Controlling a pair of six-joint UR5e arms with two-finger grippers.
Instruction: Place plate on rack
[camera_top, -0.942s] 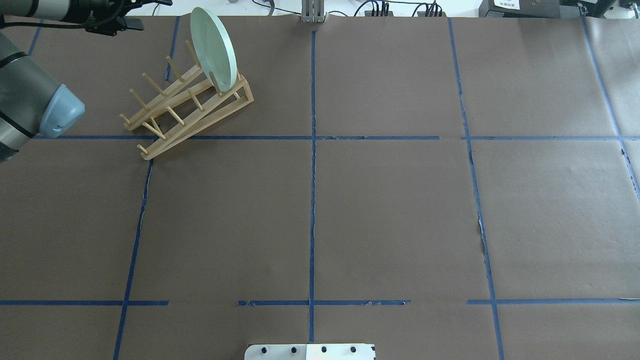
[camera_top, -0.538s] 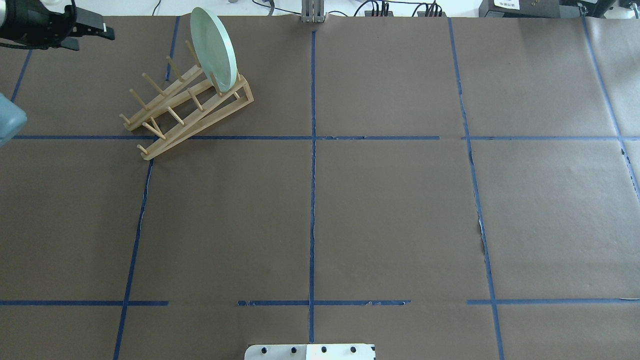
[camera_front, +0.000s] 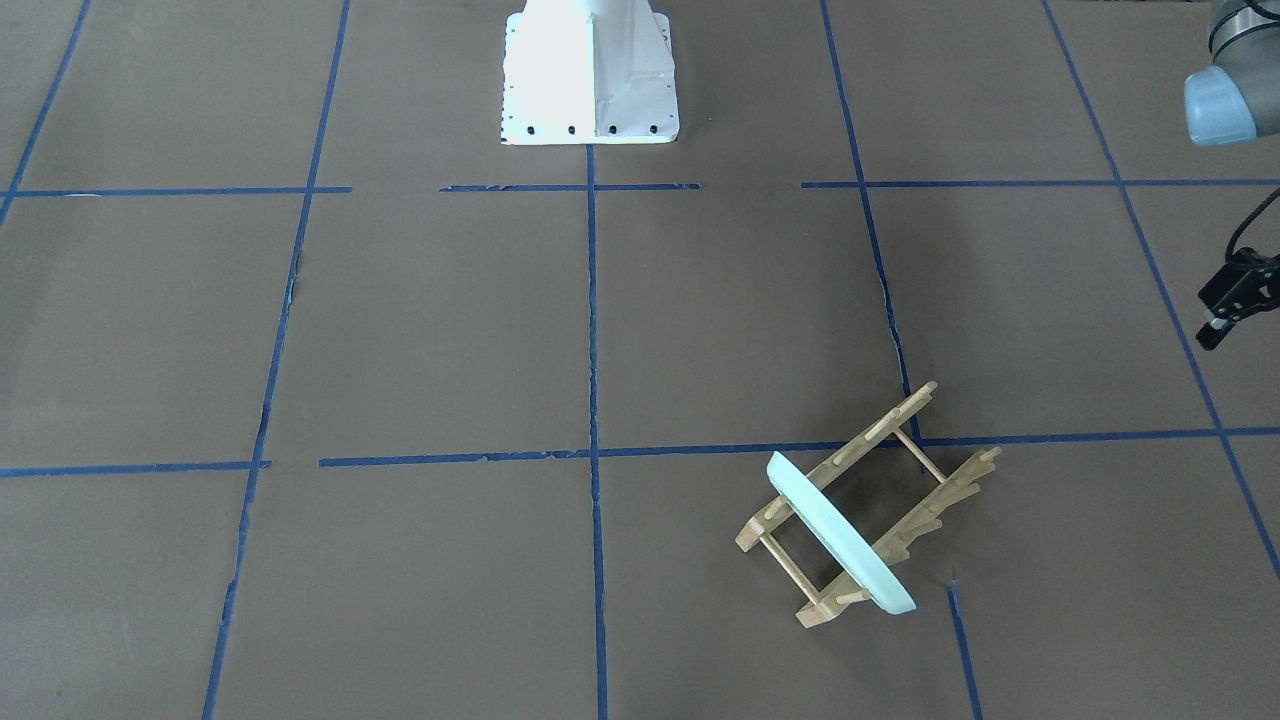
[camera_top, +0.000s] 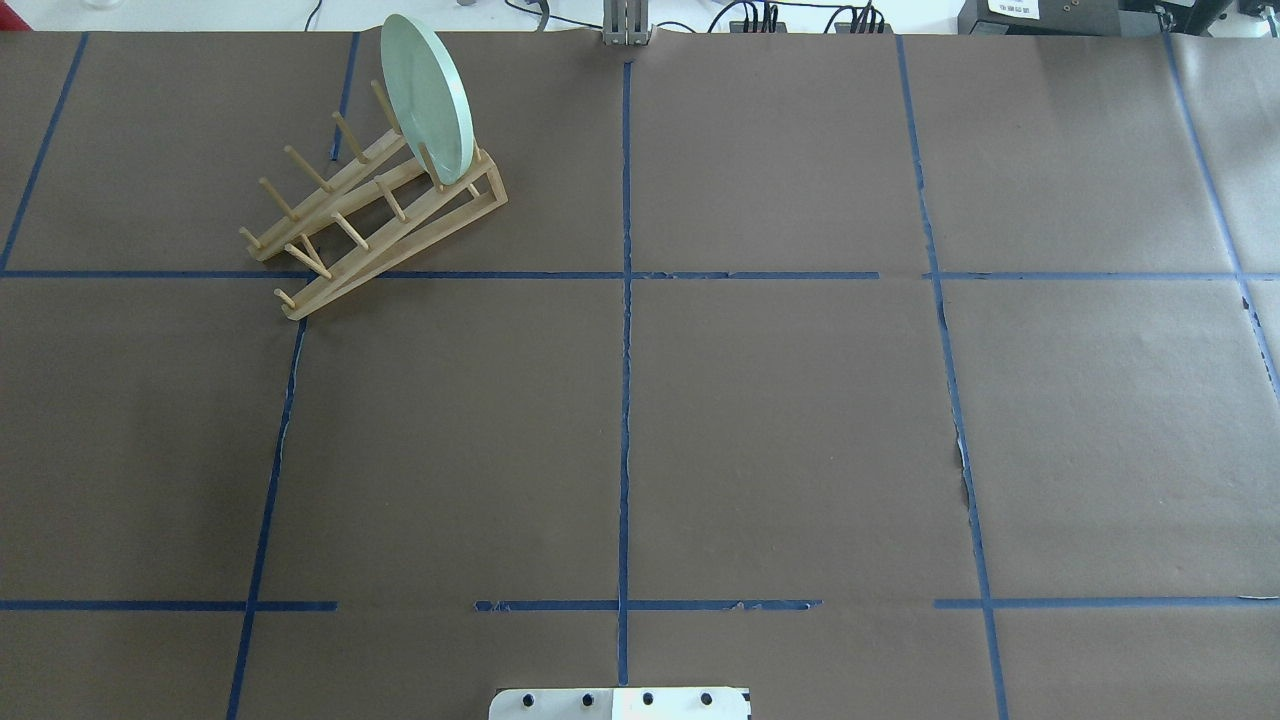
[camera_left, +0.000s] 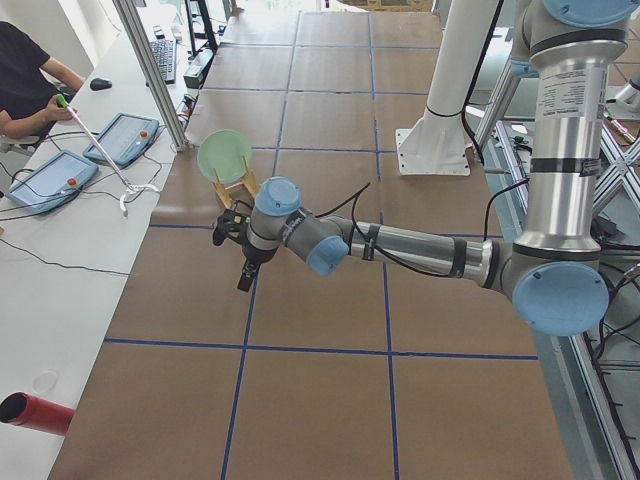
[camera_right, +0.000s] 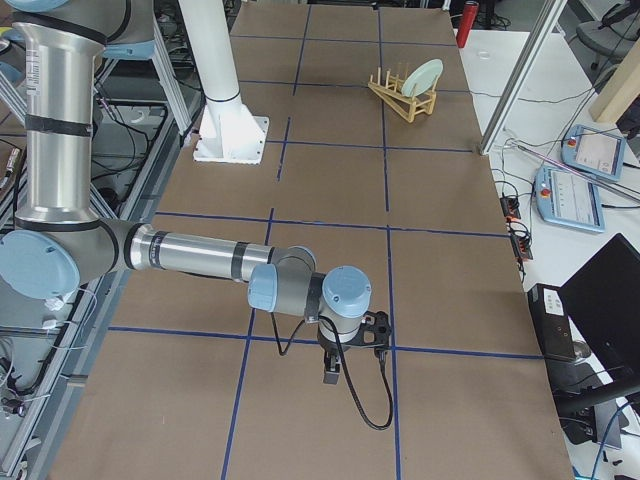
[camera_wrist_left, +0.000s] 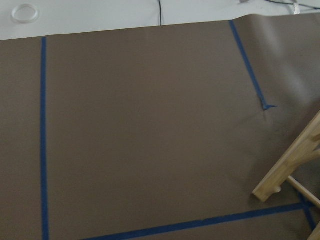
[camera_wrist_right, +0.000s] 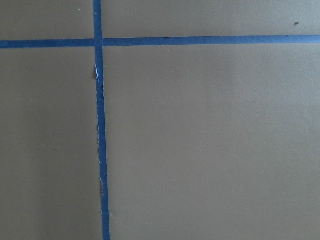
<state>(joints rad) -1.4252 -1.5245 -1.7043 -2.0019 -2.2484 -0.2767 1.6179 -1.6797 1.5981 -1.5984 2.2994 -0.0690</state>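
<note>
Grippers first: the black two-finger left gripper (camera_left: 236, 255) hung over bare table, well apart from everything, with nothing in it. It was cut off at the frame edge in the front-facing view and small in the side view, so we couldn't tell how wide its jaws stood. Same story for the black right gripper (camera_right: 352, 350), which only showed in the right-end view, low over the far end of the table from the action. No call on its jaws either.

Moving outward, the round pale mint-green plate (camera_top: 428, 100) stood on edge in the small light wooden dish rack (camera_front: 880, 430), in the end slot farthest from the robot. It leaned a bit against the upright pegs, and neither gripper was touching it.

As far as we could judge, the job looked basically done, with the plate racked and released. All that seemed left was parking the arms.

Hard to make out:
- The plate's bottom edge down between the rails, so we couldn't confirm how deep it sat.
- The overhead view showed no arm at all.
- The left wrist view caught just one rack foot on the brown paper-covered table (camera_top: 780, 430).
- The right wrist view caught only paper and blue tape.
</note>
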